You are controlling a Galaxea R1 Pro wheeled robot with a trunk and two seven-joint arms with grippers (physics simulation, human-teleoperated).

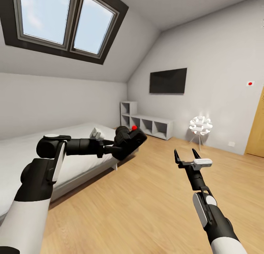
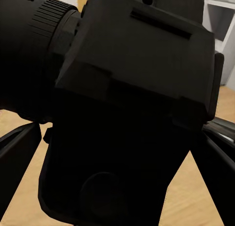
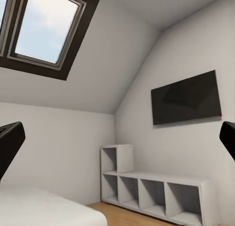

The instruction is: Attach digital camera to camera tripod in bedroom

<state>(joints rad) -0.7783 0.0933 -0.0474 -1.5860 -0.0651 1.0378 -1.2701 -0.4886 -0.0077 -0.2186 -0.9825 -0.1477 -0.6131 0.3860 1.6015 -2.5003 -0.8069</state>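
Note:
In the head view my left gripper [image 1: 123, 146] is shut on the digital camera [image 1: 130, 136], a black blocky body with a round red button on top, held in the air over the foot corner of the bed [image 1: 55, 155]. Up close in the left wrist view, the digital camera [image 2: 132, 99] sits between my dark fingers [image 2: 17, 152]. My right gripper [image 1: 187, 155] stands open and empty above the wood floor [image 1: 146, 202], its fingertips [image 3: 10, 143] at the edges of the right wrist view. The camera tripod is out of view.
A low grey cube shelf [image 1: 146, 124] runs along the far wall under a black wall screen [image 1: 168, 80]. A small white flower-shaped lamp [image 1: 200, 125] on thin legs stands right of it. An oak door [image 1: 256, 129] is at the right edge. Skylights [image 1: 62, 17] sit overhead.

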